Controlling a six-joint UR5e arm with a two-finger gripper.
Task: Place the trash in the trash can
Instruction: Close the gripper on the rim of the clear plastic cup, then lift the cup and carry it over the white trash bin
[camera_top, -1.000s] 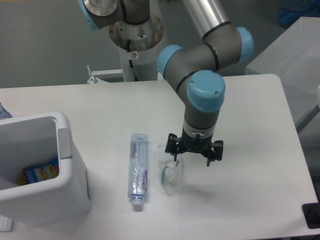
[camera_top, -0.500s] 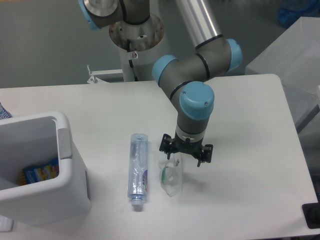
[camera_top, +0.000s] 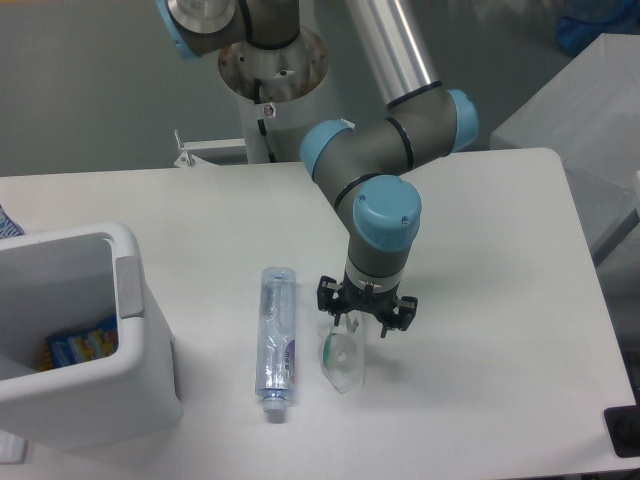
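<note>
Gripper (camera_top: 357, 322) is hovering over the wrapper (camera_top: 341, 352), jaws spread wide, holding nothing. Wrapper is lying on the desk (camera_top: 480, 300) just right of the bottle (camera_top: 276, 331); bin (camera_top: 120, 330) is sitting far left.

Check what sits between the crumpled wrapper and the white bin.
The crushed bottle lies on the table between the wrapper and the bin. Otherwise bare tabletop. Fixed camera shows it. The open claw hovers over the wrapper.

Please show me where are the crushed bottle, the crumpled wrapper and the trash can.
crushed bottle (camera_top: 276, 332), fixed camera view, on its middle, above the blue-purple label.
crumpled wrapper (camera_top: 343, 358), fixed camera view, on its clear body beside the green bit.
trash can (camera_top: 140, 362), fixed camera view, on its right outer wall.
</note>
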